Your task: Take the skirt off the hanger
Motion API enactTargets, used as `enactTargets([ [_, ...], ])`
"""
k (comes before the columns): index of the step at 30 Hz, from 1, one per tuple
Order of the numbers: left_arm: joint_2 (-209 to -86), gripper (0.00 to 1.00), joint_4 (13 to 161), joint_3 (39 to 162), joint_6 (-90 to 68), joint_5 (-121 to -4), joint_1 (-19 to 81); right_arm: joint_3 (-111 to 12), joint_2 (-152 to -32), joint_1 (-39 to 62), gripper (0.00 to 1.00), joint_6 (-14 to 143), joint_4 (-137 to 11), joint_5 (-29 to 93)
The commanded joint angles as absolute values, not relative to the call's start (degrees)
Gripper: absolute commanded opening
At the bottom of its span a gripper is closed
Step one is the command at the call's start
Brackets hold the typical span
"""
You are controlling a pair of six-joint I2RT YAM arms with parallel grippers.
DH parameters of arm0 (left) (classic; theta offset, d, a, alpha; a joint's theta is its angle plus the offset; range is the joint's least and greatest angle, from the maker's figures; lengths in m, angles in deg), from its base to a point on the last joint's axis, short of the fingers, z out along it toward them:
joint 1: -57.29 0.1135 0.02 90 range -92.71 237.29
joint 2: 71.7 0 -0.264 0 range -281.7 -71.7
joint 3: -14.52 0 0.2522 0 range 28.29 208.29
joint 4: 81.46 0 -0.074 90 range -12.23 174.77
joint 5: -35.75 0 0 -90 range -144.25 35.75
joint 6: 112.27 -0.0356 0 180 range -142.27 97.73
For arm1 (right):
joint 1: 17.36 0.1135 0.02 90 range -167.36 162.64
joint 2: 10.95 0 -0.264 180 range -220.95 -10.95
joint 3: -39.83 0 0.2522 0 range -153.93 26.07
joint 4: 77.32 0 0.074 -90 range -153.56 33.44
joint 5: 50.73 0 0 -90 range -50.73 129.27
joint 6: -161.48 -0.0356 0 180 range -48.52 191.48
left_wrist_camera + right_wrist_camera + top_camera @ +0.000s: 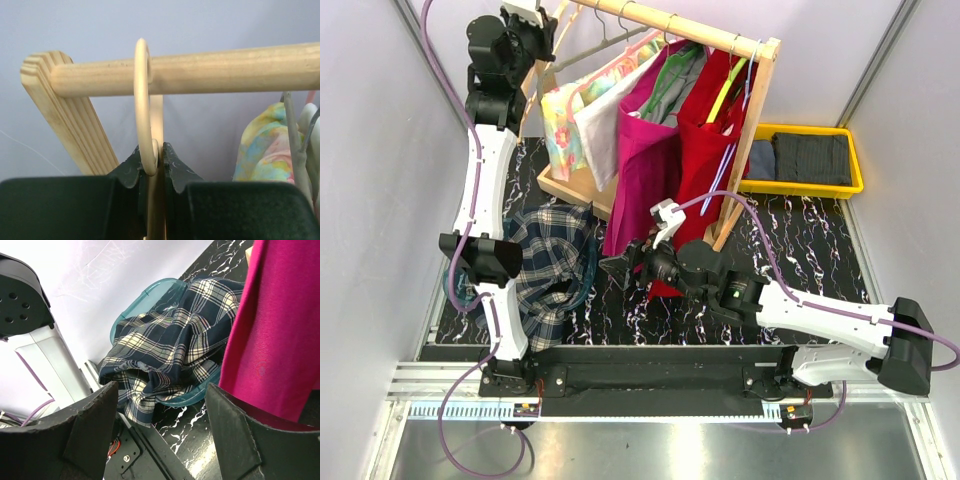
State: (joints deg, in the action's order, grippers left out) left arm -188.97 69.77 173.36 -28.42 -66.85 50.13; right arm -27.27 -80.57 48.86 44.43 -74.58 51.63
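A navy and cream plaid skirt (pixel 550 260) (pixel 170 350) lies crumpled in a teal basin (pixel 150 292) on the left of the table, off any hanger. My left gripper (pixel 546 20) (pixel 155 150) is raised at the left end of the wooden rail (pixel 670 22) (pixel 225 67). It is shut on the hook of a pale wooden hanger (pixel 142 100), which loops over the rail. My right gripper (pixel 628 262) (pixel 162 387) hovers low and open just right of the basin, with nothing between its fingers.
A magenta skirt (pixel 635 190) (pixel 275 340), a red garment (pixel 705 150) and floral and white pieces (pixel 575 120) hang from the rack. A yellow bin (pixel 800 128) at the back right holds folded dark cloth (pixel 810 158). The rack's wooden side frame (pixel 75 130) stands left of the hook.
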Motion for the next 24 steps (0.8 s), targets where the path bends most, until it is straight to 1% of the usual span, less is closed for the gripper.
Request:
enactTargets([
  [1,-186.7,0.0,81.2,177.4,-32.3,-64.8,50.2,-27.8,-81.6,48.7,0.77,43.3,-77.4,50.6],
  [3,-187.8,0.0,82.7,178.3,-34.3,-63.2,49.5,-28.0,-82.1,48.7,0.77,43.1,-77.6,50.1],
  [7,-190.7,0.0,90.6,178.0,-35.8,-60.8,48.6,-28.2,-82.9,48.8,0.77,42.4,-78.6,49.4],
  [18,-196.5,0.0,94.9,179.3,-38.8,-60.8,47.0,-26.7,-81.4,48.8,0.75,42.6,-79.5,50.4],
  [24,-197.9,0.0,91.9,179.2,-40.9,-63.2,46.0,-26.7,-80.9,48.7,0.74,42.9,-79.9,50.7],
])
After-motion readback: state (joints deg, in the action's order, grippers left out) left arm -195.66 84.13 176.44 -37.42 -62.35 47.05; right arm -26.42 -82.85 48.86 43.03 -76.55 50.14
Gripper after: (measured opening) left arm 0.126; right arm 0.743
